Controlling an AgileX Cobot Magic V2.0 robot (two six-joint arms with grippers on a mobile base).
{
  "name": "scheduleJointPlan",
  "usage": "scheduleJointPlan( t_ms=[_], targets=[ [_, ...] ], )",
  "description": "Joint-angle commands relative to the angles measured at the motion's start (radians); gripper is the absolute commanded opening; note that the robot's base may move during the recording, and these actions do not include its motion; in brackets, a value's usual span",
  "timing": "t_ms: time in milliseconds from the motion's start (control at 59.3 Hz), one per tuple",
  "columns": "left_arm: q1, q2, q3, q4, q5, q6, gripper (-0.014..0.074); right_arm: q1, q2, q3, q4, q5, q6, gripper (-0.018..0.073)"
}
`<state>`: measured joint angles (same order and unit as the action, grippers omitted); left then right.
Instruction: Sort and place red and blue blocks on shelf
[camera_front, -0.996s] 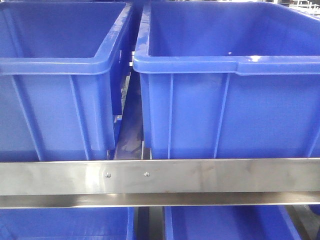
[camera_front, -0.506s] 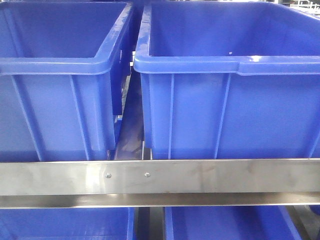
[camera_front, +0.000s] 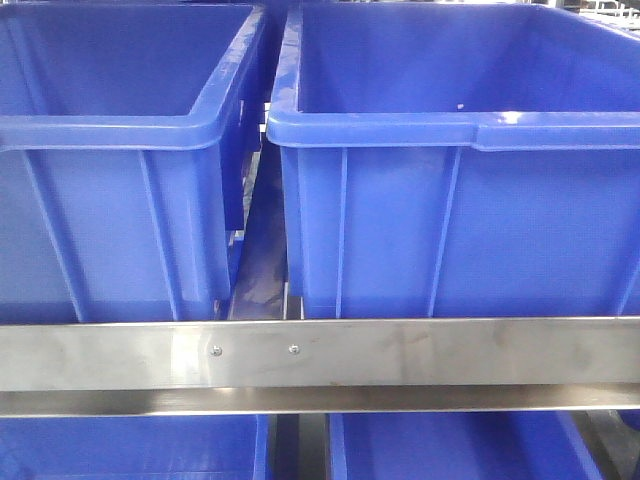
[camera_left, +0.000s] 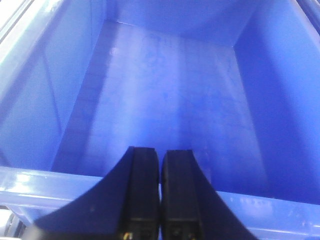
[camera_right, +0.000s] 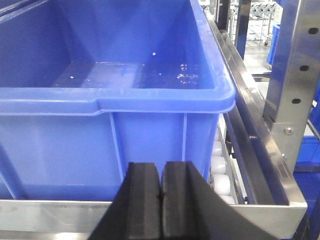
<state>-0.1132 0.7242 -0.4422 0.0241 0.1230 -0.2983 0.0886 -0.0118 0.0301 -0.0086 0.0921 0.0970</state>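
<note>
Sitting on the shelf (camera_front: 320, 355) are two blue bins (camera_front: 455, 190). Both grippers, left (camera_left: 160, 192) and right (camera_right: 161, 200), have jaws pressed together, holding nothing.

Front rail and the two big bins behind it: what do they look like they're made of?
The front rail looks like brushed stainless steel: grey sheen, faint streaks, two small screws. The left bin and right bin look like moulded blue plastic, semi-glossy, with rounded rims and vertical ribs; scuffs show on the rims.
</note>
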Motion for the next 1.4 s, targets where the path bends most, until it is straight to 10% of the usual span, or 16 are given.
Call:
scheduleJointPlan(
  t_ms=[0,540,759,1384],
  targets=[
    [-0.007,-0.005,-0.03,-0.002,-0.084,-0.009,0.0127,-0.005,-0.018,-0.02,0.001,-0.08,-0.013,0.0069],
    [-0.007,-0.005,-0.03,-0.002,-0.084,-0.009,0.0127,-0.005,-0.018,-0.02,0.001,-0.08,-0.013,0.0069],
    [-0.01,-0.057,-0.009,0.13,-0.084,0.016,0.0127,-0.005,-0.018,-0.02,0.001,-0.08,-0.013,0.0069],
    [-0.01,-0.75,0.487,0.08,-0.09,0.016,0.0127,-0.005,-0.018,-0.02,0.001,-0.08,-0.013,0.0069]
  ],
)
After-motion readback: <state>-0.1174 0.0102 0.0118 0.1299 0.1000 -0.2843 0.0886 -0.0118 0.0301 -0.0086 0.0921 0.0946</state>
